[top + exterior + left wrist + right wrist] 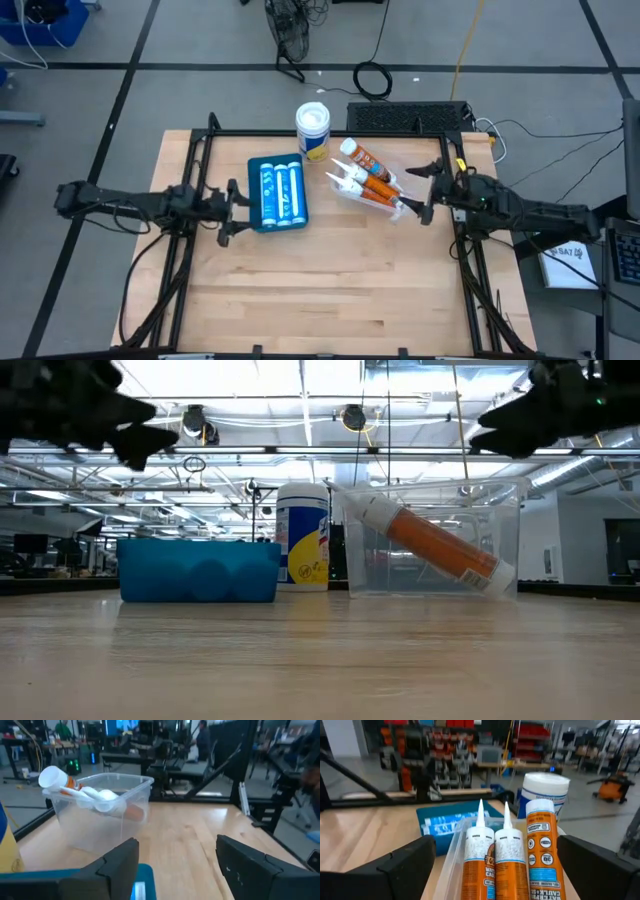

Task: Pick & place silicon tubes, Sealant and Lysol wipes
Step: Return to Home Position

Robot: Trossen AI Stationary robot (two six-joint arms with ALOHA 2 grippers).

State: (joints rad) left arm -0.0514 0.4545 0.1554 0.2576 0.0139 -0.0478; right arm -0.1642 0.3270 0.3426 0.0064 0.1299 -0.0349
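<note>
Tubes (368,182) already in bin (500,510), wipes (313,125) not yet; left end effector (232,210) & right end effector (432,192) spread, empty, both still moving.

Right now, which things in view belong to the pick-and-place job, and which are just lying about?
Job:
Lysol wipes, upright
three orange caulk tubes in the transparent bin
blue tubes in the blue bin
left tool and right tool, both open, empty

Lying about:
coiled cable and blue crate, on the floor
</note>
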